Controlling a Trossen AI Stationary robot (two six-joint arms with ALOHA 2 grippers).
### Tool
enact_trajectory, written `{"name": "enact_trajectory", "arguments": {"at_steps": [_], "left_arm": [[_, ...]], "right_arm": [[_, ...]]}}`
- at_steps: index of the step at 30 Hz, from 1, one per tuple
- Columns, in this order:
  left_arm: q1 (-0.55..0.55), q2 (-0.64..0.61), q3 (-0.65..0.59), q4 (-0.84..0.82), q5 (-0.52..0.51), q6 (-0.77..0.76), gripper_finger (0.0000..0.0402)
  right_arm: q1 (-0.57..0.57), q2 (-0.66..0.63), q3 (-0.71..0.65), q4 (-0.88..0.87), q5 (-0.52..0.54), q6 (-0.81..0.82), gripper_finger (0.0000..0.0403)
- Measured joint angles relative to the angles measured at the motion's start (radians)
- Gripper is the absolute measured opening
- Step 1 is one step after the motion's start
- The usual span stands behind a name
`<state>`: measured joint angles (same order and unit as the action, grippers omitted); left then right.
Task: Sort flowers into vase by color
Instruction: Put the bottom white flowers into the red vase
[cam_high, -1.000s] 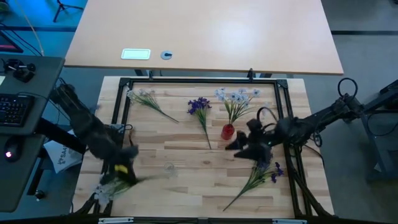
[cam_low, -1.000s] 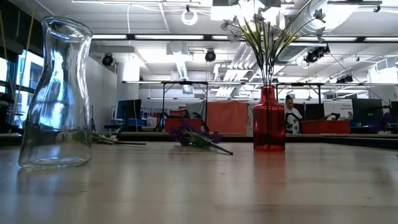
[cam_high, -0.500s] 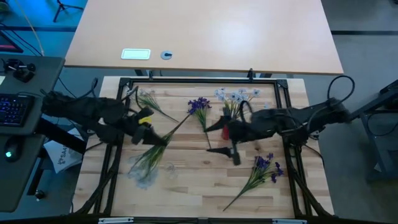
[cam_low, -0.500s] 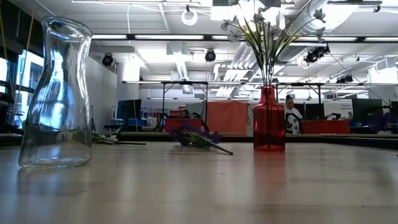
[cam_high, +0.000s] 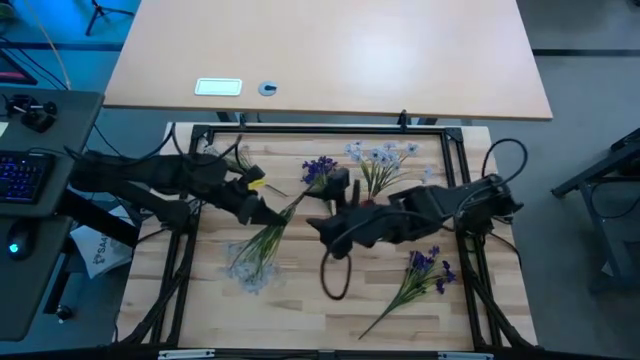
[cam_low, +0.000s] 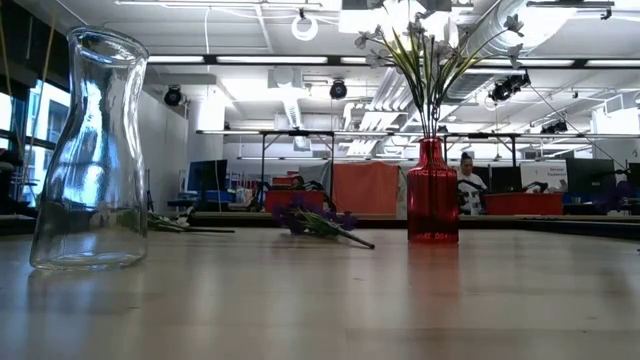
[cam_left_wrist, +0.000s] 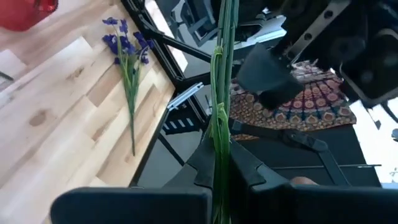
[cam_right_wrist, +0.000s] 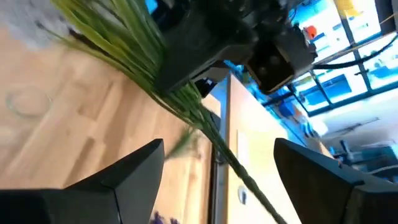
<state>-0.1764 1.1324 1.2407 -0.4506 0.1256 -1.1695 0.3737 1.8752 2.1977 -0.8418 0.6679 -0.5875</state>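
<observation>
My left gripper (cam_high: 262, 213) is shut on a pale-blossomed sprig (cam_high: 248, 262) over the table's middle left. The sprig's blossoms point toward the near edge and its bare stem end (cam_high: 303, 193) toward the far right. My right gripper (cam_high: 322, 208) is open, and its fingers (cam_right_wrist: 134, 171) stand on either side of that stem end (cam_right_wrist: 221, 149) without touching it. The red vase (cam_low: 432, 195) holds pale flowers. The clear glass vase (cam_low: 90, 150) stands alone. Two purple sprigs (cam_high: 320, 170) (cam_high: 425, 272) and one pale sprig (cam_high: 235, 158) lie flat on the table. My left gripper pinches the sprig's stem (cam_left_wrist: 219, 124) between its two fingers, just beyond where the leaves end (cam_right_wrist: 186, 93). The stem runs forward along the fingers. The sprig is lifted off the table and slanted, with blossoms on the near side and the stem end free.
A black frame (cam_high: 320, 128) edges the wooden table. My right arm covers the red vase in the high view. The glass vase's rim (cam_right_wrist: 25, 99) shows below the held blossoms. People and benches show in the room beyond the table.
My left gripper has carried the pale sprig from the near-left corner up, toward the far edge and then right, turning it so the stem points far right. My right gripper has swung left across the table's middle toward the stem end.
</observation>
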Motion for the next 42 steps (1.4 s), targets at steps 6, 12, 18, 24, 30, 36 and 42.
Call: {"name": "enact_trajectory", "arguments": {"at_steps": [6,12,18,24,30,36,42], "left_arm": [[0.002,0.022,0.0,-0.001,0.017,0.006,0.0001],[0.002,0.031,0.002,-0.001,0.016,0.022,0.0001],[0.002,0.035,0.002,-0.001,0.013,0.031,0.0001],[0.009,0.034,0.002,0.002,0.014,0.038,0.0001],[0.023,0.032,0.002,0.002,0.019,0.046,0.002],[0.066,0.001,0.001,-0.006,0.031,0.097,0.0053],[0.157,-0.136,0.0,-0.032,-0.019,0.191,0.0086]], "right_arm": [[-0.002,0.066,0.006,-0.005,0.091,-0.083,0.0299],[-0.002,0.088,0.006,0.008,0.099,-0.07,0.0259],[-0.013,0.1,0.006,0.052,0.065,-0.051,0.0188],[-0.013,0.104,0.005,0.072,0.059,-0.041,0.0106],[-0.011,0.104,0.004,0.06,0.059,-0.045,0.001],[-0.007,0.104,0.017,0.018,0.066,-0.039,0.0007],[-0.005,0.101,0.069,-0.114,0.053,0.034,0.0004]]}}
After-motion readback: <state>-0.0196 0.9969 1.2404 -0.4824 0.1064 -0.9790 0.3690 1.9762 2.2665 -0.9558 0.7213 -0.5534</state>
